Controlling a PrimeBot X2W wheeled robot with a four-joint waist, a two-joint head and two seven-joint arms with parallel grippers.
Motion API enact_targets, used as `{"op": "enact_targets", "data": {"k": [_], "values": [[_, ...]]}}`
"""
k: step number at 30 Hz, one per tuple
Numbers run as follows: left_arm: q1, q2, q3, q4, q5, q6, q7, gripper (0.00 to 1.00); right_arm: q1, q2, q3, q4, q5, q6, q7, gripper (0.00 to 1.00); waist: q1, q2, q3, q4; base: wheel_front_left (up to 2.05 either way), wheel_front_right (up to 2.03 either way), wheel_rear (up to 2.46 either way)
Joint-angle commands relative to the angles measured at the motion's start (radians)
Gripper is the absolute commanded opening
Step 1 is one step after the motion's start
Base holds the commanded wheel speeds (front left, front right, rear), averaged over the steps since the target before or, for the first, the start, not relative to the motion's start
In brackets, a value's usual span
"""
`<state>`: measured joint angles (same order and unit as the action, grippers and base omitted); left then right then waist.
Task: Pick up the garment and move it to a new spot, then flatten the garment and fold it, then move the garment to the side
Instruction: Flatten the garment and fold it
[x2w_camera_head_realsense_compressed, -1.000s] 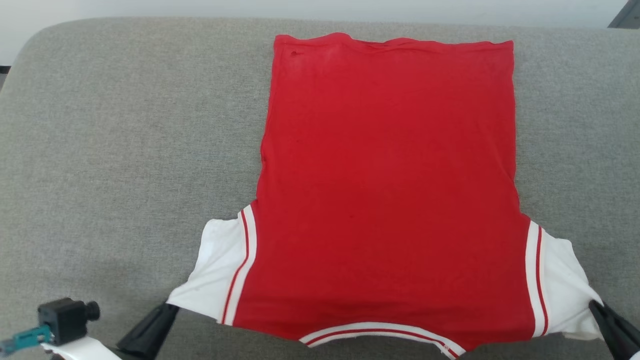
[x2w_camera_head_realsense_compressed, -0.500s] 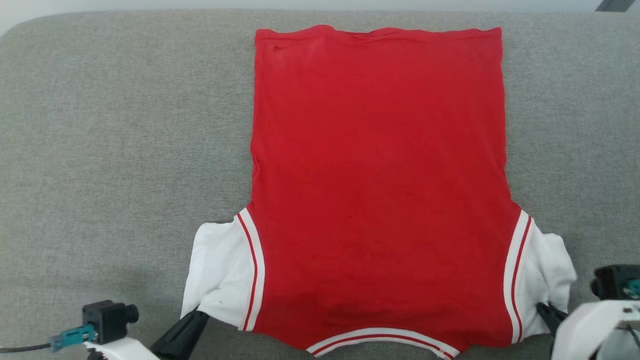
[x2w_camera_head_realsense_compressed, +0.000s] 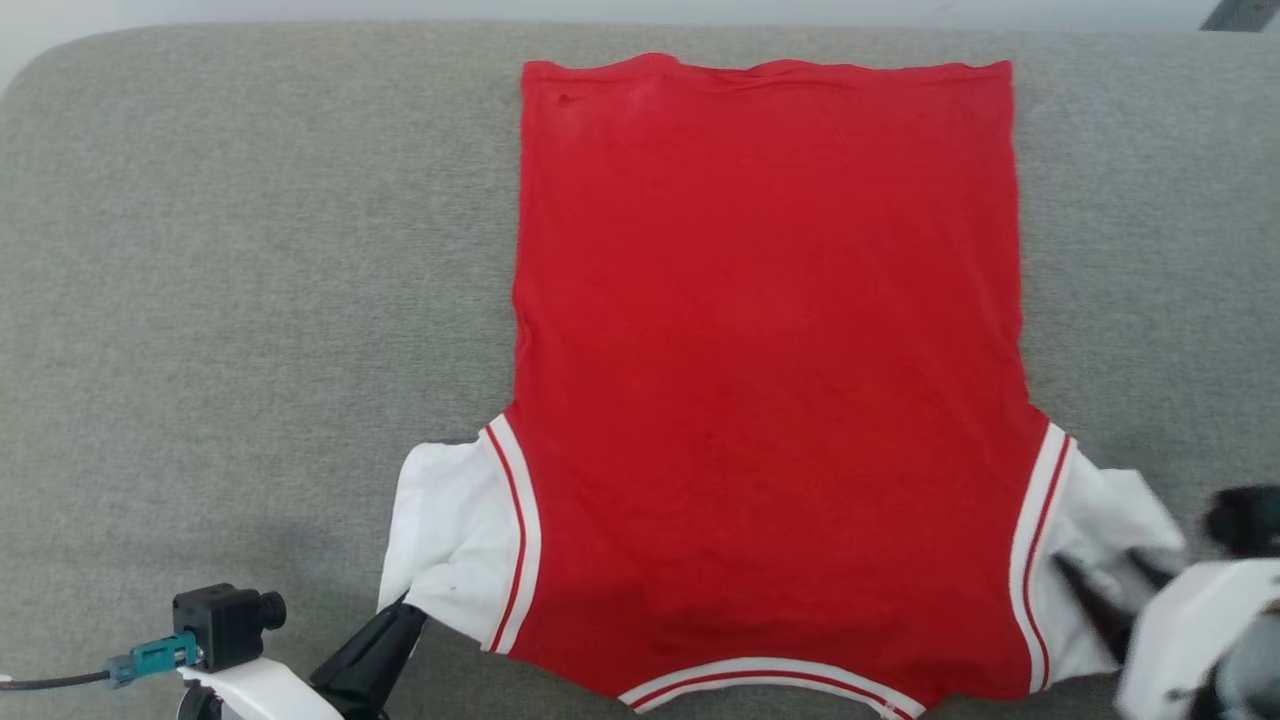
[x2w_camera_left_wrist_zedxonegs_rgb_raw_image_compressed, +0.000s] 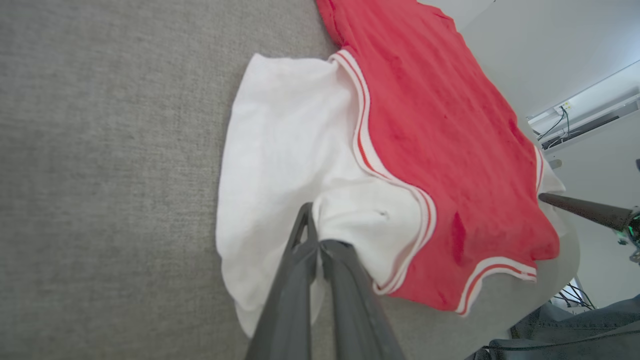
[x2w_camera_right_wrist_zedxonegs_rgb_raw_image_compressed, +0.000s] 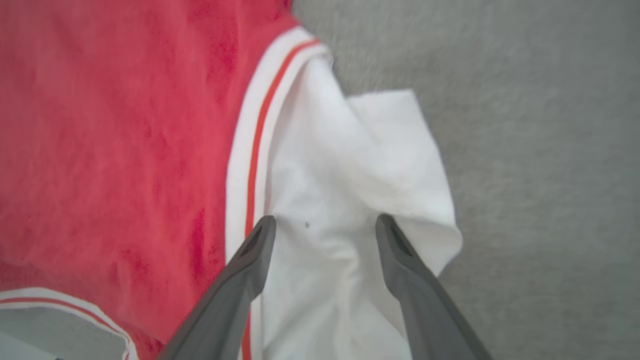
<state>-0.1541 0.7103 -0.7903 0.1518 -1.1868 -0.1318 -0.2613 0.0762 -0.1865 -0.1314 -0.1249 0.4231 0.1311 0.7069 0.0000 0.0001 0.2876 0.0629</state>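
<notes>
On the grey, fabric-covered worktop (x2w_camera_head_realsense_compressed: 250, 300) the garment (x2w_camera_head_realsense_compressed: 770, 380) lies spread out flat, a little to the right of the middle. Its hem (x2w_camera_head_realsense_compressed: 770, 68) runs along the far side, close to the worktop's far edge. Its collar trim (x2w_camera_head_realsense_compressed: 770, 678), white with a red stripe, curves along the near side. The red body looks smooth, with only faint creases.

The two white sleeves stick out at the near corners, each joined to the red by a white-and-red striped band. The left sleeve (x2w_camera_head_realsense_compressed: 450, 530) is rumpled and folded over on itself. The left tool (x2w_camera_head_realsense_compressed: 408, 615) reaches in from the near left, its two dark fingers pressed together and pinching the near edge of that sleeve, so the cloth bunches at the tips. A small black camera (x2w_camera_head_realsense_compressed: 225, 625) sits on the pale arm just left of it.

The right sleeve (x2w_camera_head_realsense_compressed: 1110, 505) is crumpled too, with one corner lying out on the grey cloth. The right tool (x2w_camera_right_wrist_zedxonegs_rgb_raw_image_compressed: 326, 222) stands over it with its fingers spread wide apart, white fabric between them and nothing gripped. From the head this tool and its pale wrist look blurred.
</notes>
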Motion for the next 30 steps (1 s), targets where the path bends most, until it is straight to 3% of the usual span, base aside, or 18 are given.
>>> {"op": "enact_targets", "data": {"k": [1, 7, 11, 20, 25, 30], "values": [[0.01, -0.002, 0.01, -0.01, 0.009, 0.002, -0.005, 0.0, -0.002, -0.018, -0.032, -0.057, 0.004, -0.001, 0.03, 1.0, 0.0, -0.0001, 0.001, 0.007, 0.0, 0.0, 0.0], [-0.007, -0.01, 0.034, -0.037, 0.052, 0.002, -0.005, 0.0, -0.113, -0.092, -0.155, -0.253, 0.009, 0.0, 0.136, 1.0, 0.0, -0.0001, 0.024, 0.043, 0.0, 0.0, 0.0], [-0.027, -0.021, 0.047, -0.063, 0.073, 0.002, -0.005, 0.0, -0.312, -0.133, -0.141, -0.231, 0.011, -0.001, 0.182, 1.0, 0.0, -0.0001, 0.06, 0.074, 0.0, 0.0, 0.0], [-0.093, -0.031, 0.026, -0.106, 0.119, 0.002, -0.005, 0.0, -0.807, -0.182, -0.018, 0.182, -0.097, 0.0, 0.187, 1.0, 0.0, -0.0001, 0.15, 0.157, 0.0, 0.0, 0.0], [-0.141, -0.042, 0.003, -0.133, 0.129, 0.002, -0.005, 0.0, -0.982, -0.212, -0.033, 0.424, -0.212, -0.001, 0.213, 1.0, 0.0, -0.0001, 0.21, 0.212, 0.0, 0.0, 0.0], [-0.175, -0.057, -0.017, -0.145, 0.133, 0.002, -0.005, 0.0, -1.077, -0.245, -0.075, 0.578, -0.32, -0.001, 0.224, 1.0, 0.0, -0.0001, 0.256, 0.252, 0.0, 0.0, 0.0]]}}
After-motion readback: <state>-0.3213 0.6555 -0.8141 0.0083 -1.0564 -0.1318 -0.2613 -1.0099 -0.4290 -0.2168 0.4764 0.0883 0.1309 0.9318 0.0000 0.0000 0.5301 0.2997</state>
